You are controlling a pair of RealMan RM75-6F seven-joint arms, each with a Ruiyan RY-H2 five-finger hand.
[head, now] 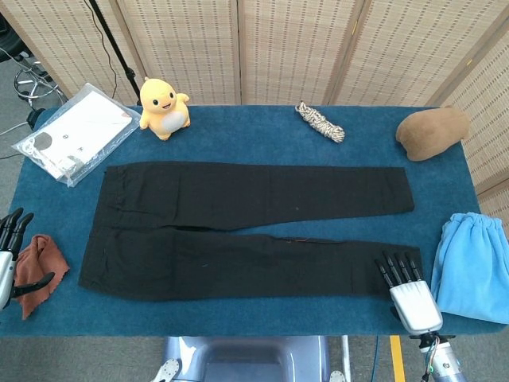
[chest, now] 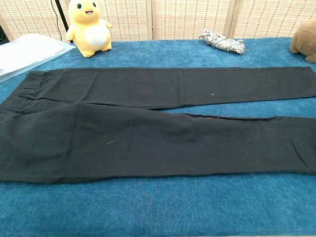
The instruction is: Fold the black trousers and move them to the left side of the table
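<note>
Two hands showed in the head view, none in the chest view. Our right hand [head: 409, 290] sat at the table's [head: 262, 127] five o'clock edge, palm down, fingers straight and apart, grasping nothing; the fingertips [head: 395, 261] lay at the hem of the near leg, though we could not tell if they touched the cloth. Our left hand [head: 8, 259] hung off the eight o'clock edge, fingers spread and released, thumb reaching toward a rust cloth [head: 36, 267] just beside it.

The trousers [head: 238, 227] lay flat and unfolded across the middle of the table, waistband at nine o'clock, both legs running toward three o'clock. The far leg stretched straight; the near leg angled slightly away from it, a thin wedge of blue showing between them past the crotch.

Around the rim we had a yellow toy [head: 163, 106] at eleven o'clock, a plastic bag [head: 73, 133] at ten overhanging the corner, a rope bundle [head: 320, 122] at one, a brown plush toy at two, and a blue pouch [head: 475, 265] at four, just beside our right hand.
</note>
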